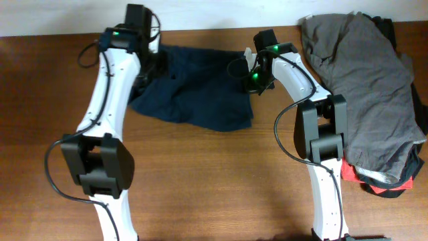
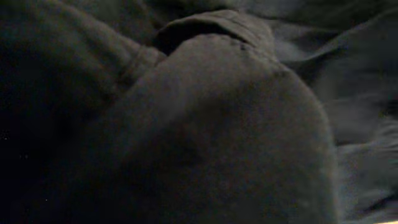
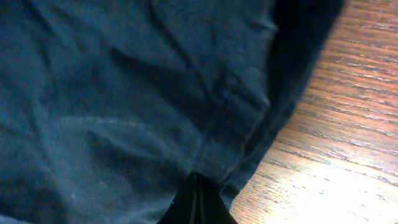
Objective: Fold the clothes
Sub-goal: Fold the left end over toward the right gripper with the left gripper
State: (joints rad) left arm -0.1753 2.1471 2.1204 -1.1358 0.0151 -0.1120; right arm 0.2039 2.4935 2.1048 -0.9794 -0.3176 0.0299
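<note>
Navy shorts [image 3: 124, 93] lie on wooden table [image 3: 348, 124], left pincer [image 1: 148, 67] and right pincer [image 3: 196, 200] pinching them.

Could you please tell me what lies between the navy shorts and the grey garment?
In the overhead view, only the right arm over bare table; its gripper is shut on the edge of the shorts, as the right wrist view shows.

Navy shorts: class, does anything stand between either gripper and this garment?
Nothing visible does. The right gripper is shut on the edge of the navy shorts, and the left gripper is buried in their fabric. The grey garment lies apart, to the right.
</note>
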